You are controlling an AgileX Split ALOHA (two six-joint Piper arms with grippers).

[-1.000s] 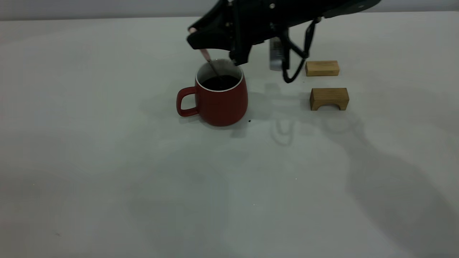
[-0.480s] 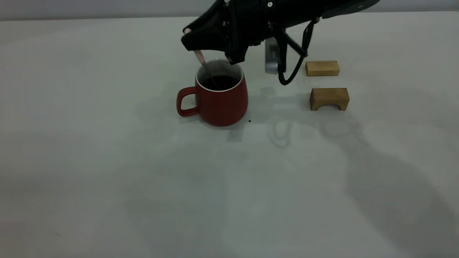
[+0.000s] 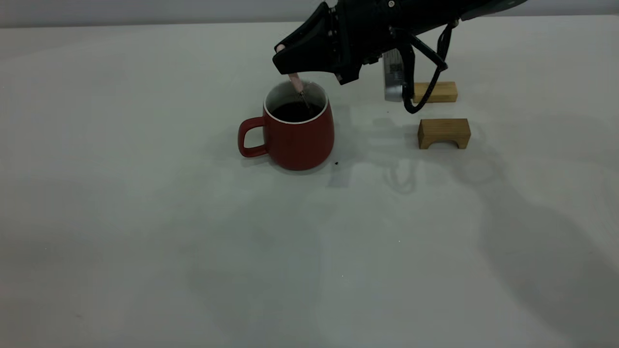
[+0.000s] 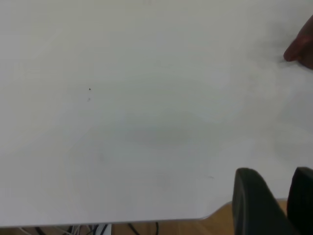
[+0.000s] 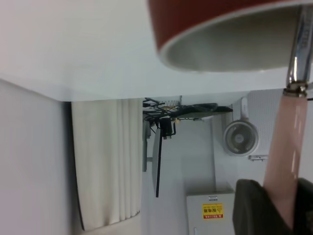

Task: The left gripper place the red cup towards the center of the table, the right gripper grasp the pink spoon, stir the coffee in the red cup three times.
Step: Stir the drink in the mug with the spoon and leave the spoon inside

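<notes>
The red cup [image 3: 297, 133] stands upright on the table [image 3: 145, 217] a little behind its middle, handle pointing left. Dark coffee [image 3: 292, 113] fills it. My right gripper [image 3: 289, 65] hovers just above the cup's back rim, shut on the pink spoon [image 3: 295, 81]. The spoon's metal neck slants down into the coffee and its bowl is hidden in the liquid. In the right wrist view the pink spoon [image 5: 286, 142] runs from between my right gripper [image 5: 292, 208] to the cup's rim [image 5: 220, 49]. The left gripper [image 4: 287, 196] is parked at the table's edge, partly open and holding nothing.
Two tan wooden blocks lie right of the cup: a flat one [image 3: 434, 92] partly behind the right arm and an arched one [image 3: 444, 133] in front of it. A tiny dark speck [image 3: 336, 163] sits by the cup's base. Bare table stretches left and forward.
The right gripper swung left, then back to the right, carrying the spoon from the cup's left side to its back right. The cup stayed put.
</notes>
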